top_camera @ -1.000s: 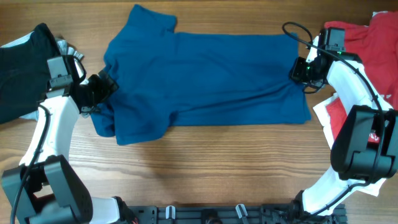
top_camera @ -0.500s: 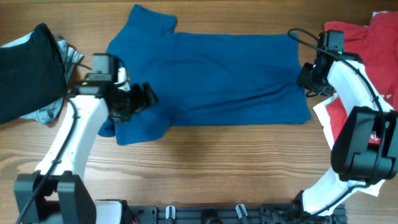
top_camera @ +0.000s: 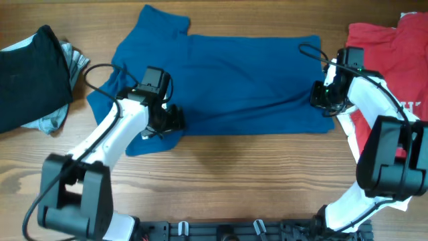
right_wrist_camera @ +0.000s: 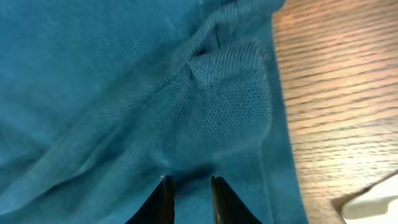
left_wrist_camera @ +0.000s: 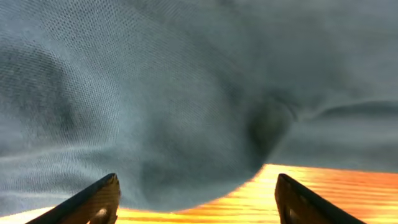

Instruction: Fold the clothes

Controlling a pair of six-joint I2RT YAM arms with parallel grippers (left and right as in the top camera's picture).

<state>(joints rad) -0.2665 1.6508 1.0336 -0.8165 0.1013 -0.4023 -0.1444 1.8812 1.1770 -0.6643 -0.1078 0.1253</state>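
The dark blue shirt (top_camera: 227,80) lies spread flat across the middle of the wooden table (top_camera: 254,181). My left gripper (top_camera: 172,120) hovers at its lower left hem, jaws wide open. In the left wrist view, blue cloth (left_wrist_camera: 186,93) fills the frame above my left gripper (left_wrist_camera: 196,193), and bare wood shows between the fingertips (left_wrist_camera: 102,199). At the shirt's right edge my right gripper (top_camera: 319,97) presses down. In the right wrist view, my right gripper (right_wrist_camera: 189,183) has its narrow fingers slightly apart over the blue shirt (right_wrist_camera: 124,93).
A red shirt (top_camera: 391,47) with white lettering lies at the far right, partly under my right arm. A black garment (top_camera: 30,73) and a grey one (top_camera: 57,120) sit at the far left. Something flat and white (top_camera: 348,124) lies beside the blue shirt's right hem.
My left arm has swung right, from the shirt's left sleeve to its lower left hem. My right gripper has narrowed onto the cloth at the right edge.
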